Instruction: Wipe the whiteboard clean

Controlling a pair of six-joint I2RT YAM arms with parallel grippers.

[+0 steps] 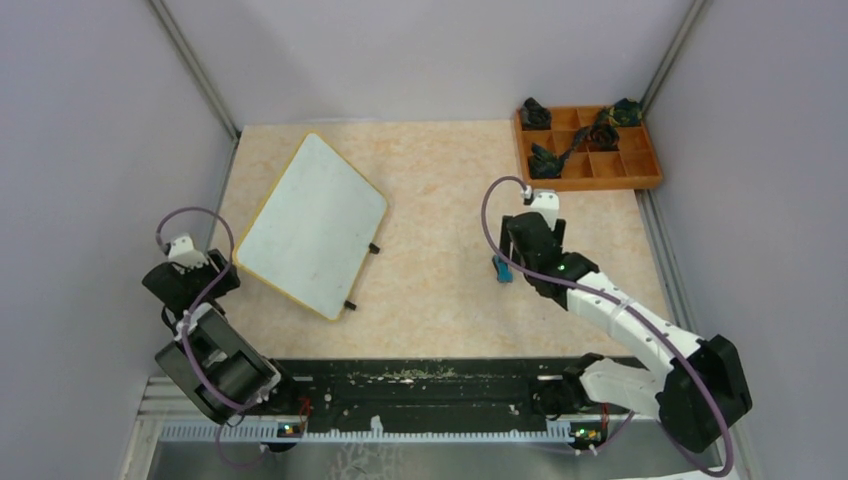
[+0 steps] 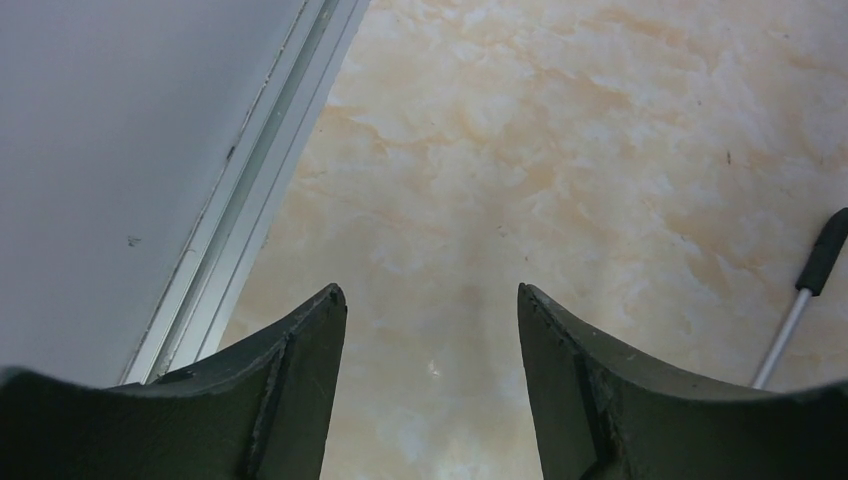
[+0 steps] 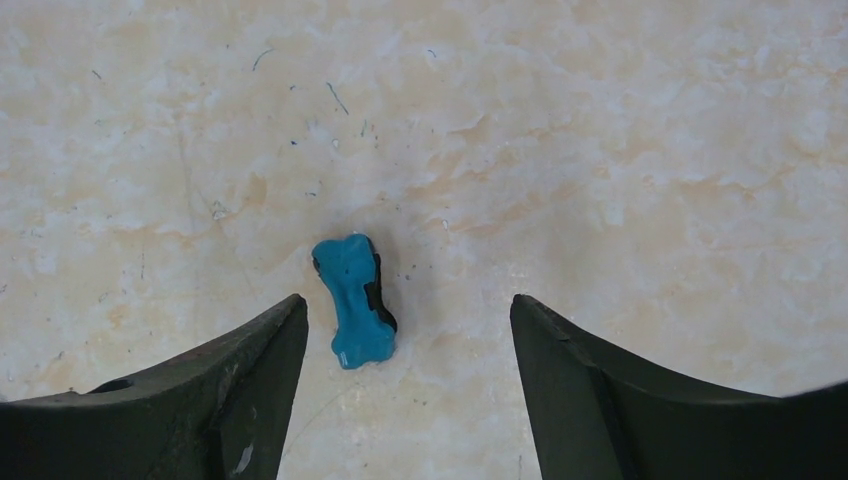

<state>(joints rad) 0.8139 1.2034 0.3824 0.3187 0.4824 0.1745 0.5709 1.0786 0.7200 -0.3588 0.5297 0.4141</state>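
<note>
Whiteboard (image 1: pixel 312 222) sits on the table (image 1: pixel 440 300), back-left area, turned at an angle to the table edges. From the top cam you see a white face with no writing I can make out. It has a yellow edge all round and two black feet (image 1: pixel 374 247) poking out along its right side. Left gripper (image 2: pixel 430 295) is at the table's left edge, just beside the board's near-left corner; you can't tell from the top cam whether it touches the board. Its jaws are partly open with nothing between them. Left wrist cam shows only bare table under the gap, the wall rail (image 2: pixel 250 210) off to the left, and a thin silver rod (image 2: pixel 808 285) with a black tip at the right edge; can't tell what that belongs to. Right gripper (image 3: pixel 407 300) is over mid-table, well apart from the board. Jaws are wide open, holding nothing. A small blue eraser (image 3: pixel 350 295) with a black side lies on the table under the gap, nearer the left-hand finger in the wrist view and touching neither finger as far as you can see. Orange tray (image 1: pixel 600 184) is at the back-right corner with dark items in several compartments, well apart from the left gripper but just behind the right one.
</note>
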